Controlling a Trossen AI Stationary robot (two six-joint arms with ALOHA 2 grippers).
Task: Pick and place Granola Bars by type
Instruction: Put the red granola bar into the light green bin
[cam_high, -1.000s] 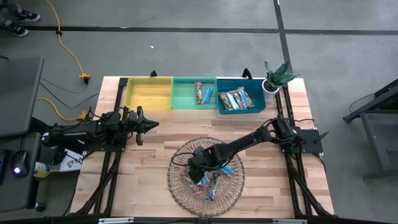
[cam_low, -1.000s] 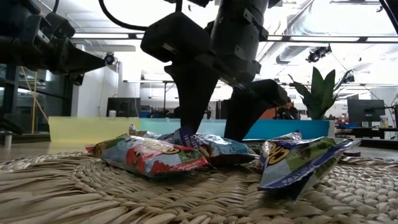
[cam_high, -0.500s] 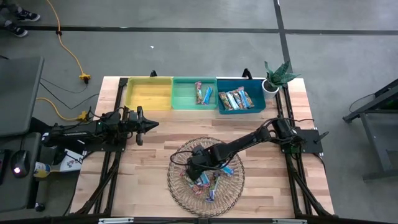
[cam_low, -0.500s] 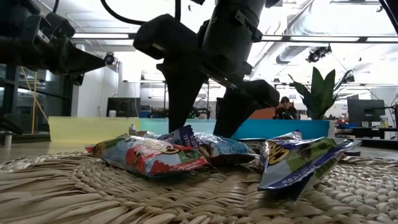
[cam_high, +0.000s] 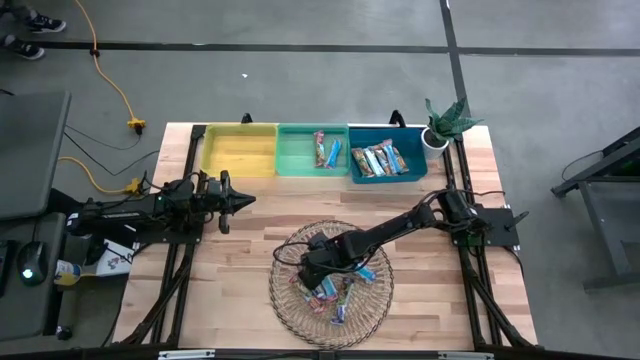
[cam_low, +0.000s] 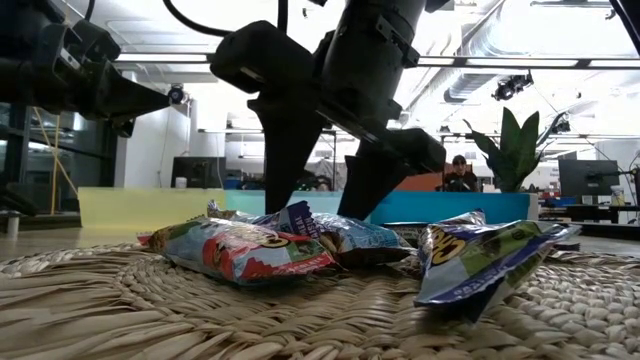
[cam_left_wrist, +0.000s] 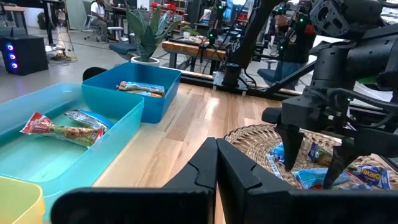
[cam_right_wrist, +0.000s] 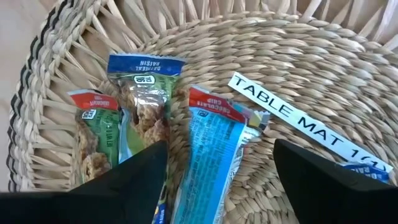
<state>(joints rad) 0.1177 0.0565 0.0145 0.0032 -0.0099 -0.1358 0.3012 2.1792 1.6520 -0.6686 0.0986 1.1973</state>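
Observation:
Several granola bars lie in the round woven basket (cam_high: 331, 285). My right gripper (cam_right_wrist: 217, 152) hangs open over them, pointing down, also seen in the low view (cam_low: 320, 205). Its fingers stand on either side of a light blue bar with a red end (cam_right_wrist: 211, 134). Beside that bar lie a blue-topped raisin bar (cam_right_wrist: 144, 93) and a green and red bar (cam_right_wrist: 98, 134). In the low view the fingertips drop behind the bars (cam_low: 300, 235), so their ends are hidden. My left gripper (cam_high: 236, 200) waits shut over the table's left side, as its wrist view (cam_left_wrist: 216, 168) shows.
Three bins stand along the far edge: yellow (cam_high: 240, 150), green (cam_high: 300, 155) holding two bars, and blue (cam_high: 400, 172) holding several. A potted plant (cam_high: 445, 122) stands at the far right corner. A white "TABLE MAT" label (cam_right_wrist: 286, 115) lies in the basket. Bare wood (cam_high: 250, 260) separates the arms.
My right gripper has shifted a little toward the table's left above the bars and tipped slightly, staying open. The bars lie where they were.

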